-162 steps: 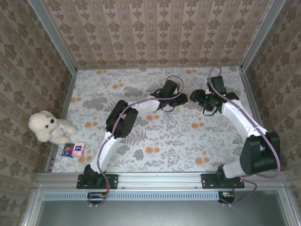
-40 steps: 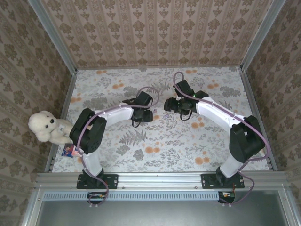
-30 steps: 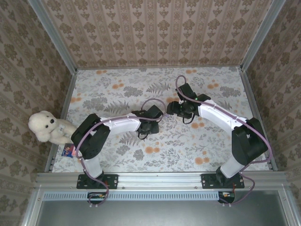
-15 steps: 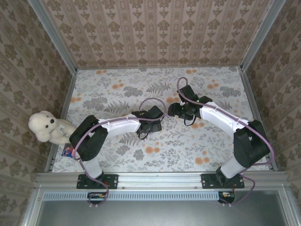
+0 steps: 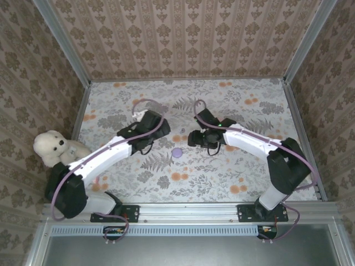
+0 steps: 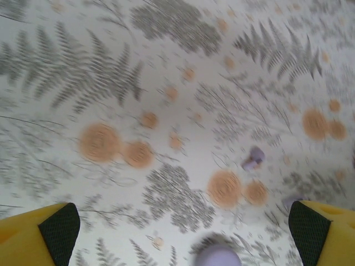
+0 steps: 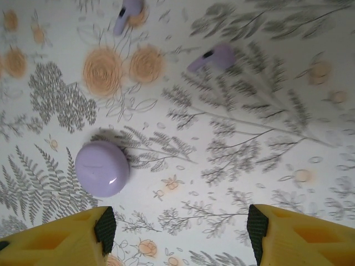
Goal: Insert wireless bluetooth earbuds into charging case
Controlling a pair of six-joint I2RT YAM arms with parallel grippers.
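Lilac charging case [image 5: 177,152] sits on the floral tabletop [image 5: 233,166] between the arms. One earbud [image 7: 213,57] and a second earbud [image 7: 128,11] lie loose nearby. Left pincer [image 6: 183,227] and right pincer [image 7: 181,226] both gape open, empty.

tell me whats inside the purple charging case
The charging case looks shut; its smooth lid hides the inside, so its contents cannot be seen. Two purple earbuds lie outside it on the floral cloth: a nearer earbud and a farther earbud.
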